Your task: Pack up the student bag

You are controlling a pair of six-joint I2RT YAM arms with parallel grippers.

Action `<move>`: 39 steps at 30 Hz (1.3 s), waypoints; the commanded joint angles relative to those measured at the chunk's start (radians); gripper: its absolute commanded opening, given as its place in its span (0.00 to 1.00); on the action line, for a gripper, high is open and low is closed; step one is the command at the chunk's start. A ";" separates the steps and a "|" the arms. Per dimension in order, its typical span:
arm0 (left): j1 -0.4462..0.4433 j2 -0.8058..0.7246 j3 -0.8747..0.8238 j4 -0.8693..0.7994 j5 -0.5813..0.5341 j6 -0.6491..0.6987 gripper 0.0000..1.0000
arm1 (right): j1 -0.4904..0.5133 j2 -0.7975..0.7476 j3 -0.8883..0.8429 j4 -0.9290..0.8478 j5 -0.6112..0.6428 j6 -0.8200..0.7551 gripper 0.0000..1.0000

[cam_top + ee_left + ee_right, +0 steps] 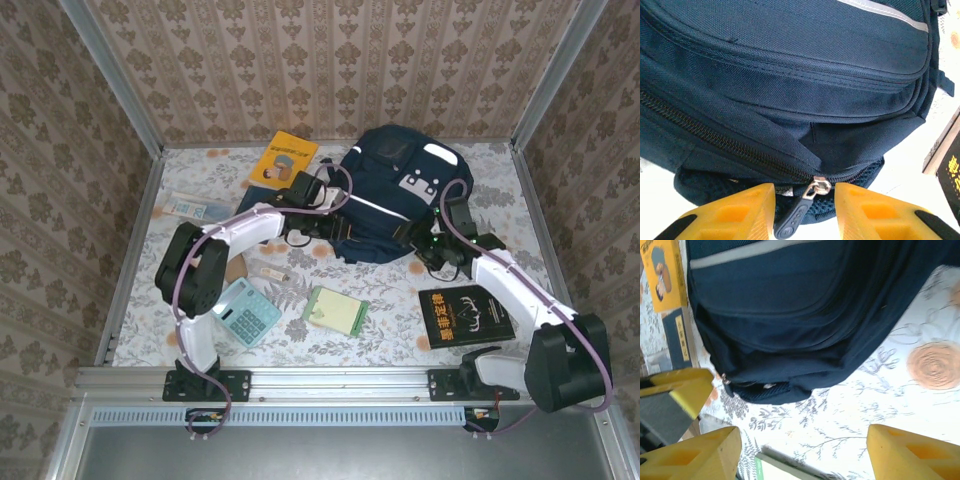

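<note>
The student bag [400,195], a large navy white-striped fabric backpack, was laid flat mid-table. The left gripper [804,210] was held part-spread astride its dark rubber zipper pull [792,219], likely for unzipping. The right gripper [802,435] was spread wide and empty beside the bag.

Student bag [790,60] in matt woven cloth, metal zip slider [820,186] (shiny)

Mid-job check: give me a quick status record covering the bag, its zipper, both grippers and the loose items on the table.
student bag: lying flat, far middle of table
zipper pull: between left gripper's fingers, not clamped
left gripper: open, at the bag's zipper
right gripper: open, empty, beside the bag's edge
unpacked items: yellow book, black book, calculator, green notepad
</note>
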 commanded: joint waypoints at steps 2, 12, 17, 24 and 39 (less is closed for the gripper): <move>-0.003 0.034 0.031 -0.016 0.019 0.025 0.37 | 0.041 0.038 -0.007 0.053 0.023 0.039 0.68; -0.007 -0.008 -0.029 -0.013 0.085 0.032 0.37 | 0.047 0.073 0.010 0.051 0.040 0.033 0.68; -0.010 -0.036 -0.060 0.001 0.115 0.025 0.39 | 0.048 0.082 0.010 0.057 0.039 0.036 0.68; -0.022 -0.024 -0.064 0.001 0.106 0.025 0.38 | 0.047 0.092 0.015 0.063 0.034 0.038 0.68; -0.037 0.021 -0.054 -0.017 0.011 0.016 0.28 | 0.049 0.080 0.010 0.059 0.034 0.044 0.68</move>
